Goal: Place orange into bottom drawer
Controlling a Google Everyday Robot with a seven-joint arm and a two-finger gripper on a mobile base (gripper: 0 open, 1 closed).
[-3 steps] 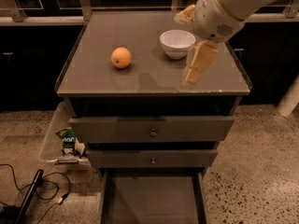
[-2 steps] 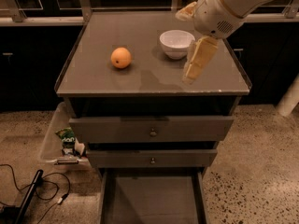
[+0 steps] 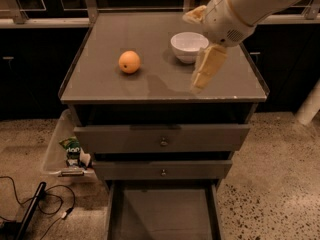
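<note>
Hovering over the right side of the cabinet top [image 3: 150, 86], the gripper [image 3: 206, 69] hangs tilted down and to the left, just near of the white bowl [image 3: 188, 46] and clear of it. Its place is almost what it was a second ago, with only a slight drift. The gripper is wide open, and nothing shows in its hold. The white arm [image 3: 250, 4] reaches in from the upper right as before.

The orange [image 3: 129, 62] has not moved. It sits alone on the left half of the top, well apart from the gripper and left of the bowl. The bottom drawer [image 3: 162, 214] is pulled out toward the near edge, as it was earlier, with its flat grey floor showing. The top drawer [image 3: 125, 138] and the middle drawer [image 3: 200, 170] above it each carry a small round knob [image 3: 163, 142] at the centre and stand slightly out from the cabinet.

The top is a smooth grey-brown slab with a raised rim. A clear plastic bin [image 3: 52, 149] holding a green packet [image 3: 71, 146] stands on the floor at the cabinet's left side. Black cables [image 3: 30, 194] trail over the speckled floor [image 3: 270, 184] at the near left. Dark cupboards [image 3: 30, 74] line the far wall, and a white post [image 3: 310, 104] leans at the right edge.
</note>
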